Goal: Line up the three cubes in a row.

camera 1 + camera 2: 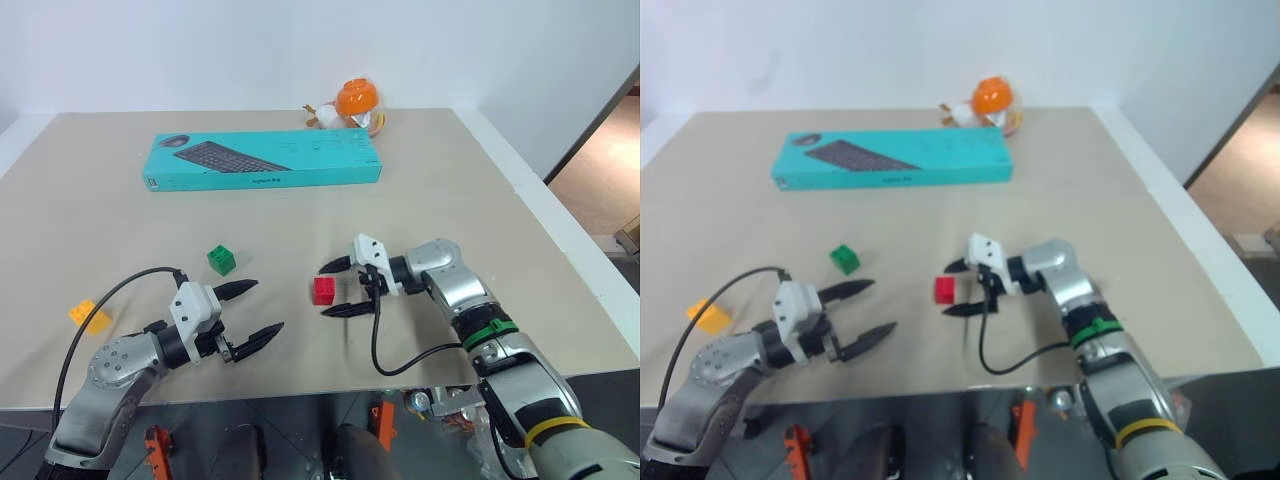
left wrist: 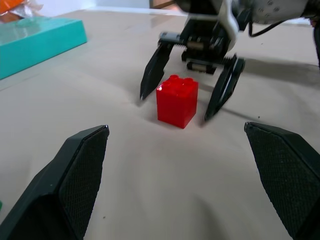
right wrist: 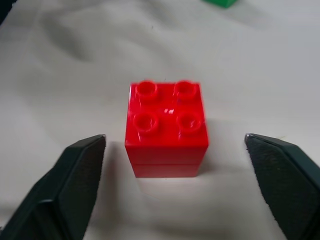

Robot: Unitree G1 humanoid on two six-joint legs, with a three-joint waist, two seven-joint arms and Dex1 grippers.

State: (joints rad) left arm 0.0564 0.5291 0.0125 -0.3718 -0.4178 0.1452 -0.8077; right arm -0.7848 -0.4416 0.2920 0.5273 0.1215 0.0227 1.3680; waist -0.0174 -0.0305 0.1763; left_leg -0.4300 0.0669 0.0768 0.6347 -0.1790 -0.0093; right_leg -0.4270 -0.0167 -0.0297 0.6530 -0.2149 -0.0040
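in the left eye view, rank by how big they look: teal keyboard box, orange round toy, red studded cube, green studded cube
1. teal keyboard box
2. orange round toy
3. red studded cube and green studded cube look alike; no ranking.

Each arm ends in a claw of two black, tapered fingers with finely textured inner pads (image 2: 85,165), set on a white angular block. The left claw (image 1: 250,310) sits on a silver-grey wrist with round joint housings, and a black cable (image 1: 110,305) arcs from the block back along the forearm. The right claw (image 1: 335,288) carries the same white block; its forearm is polished silver, ringed by a green band (image 1: 490,328) and, farther up, a yellow band (image 1: 553,428). A black cable (image 1: 395,365) loops beneath it.
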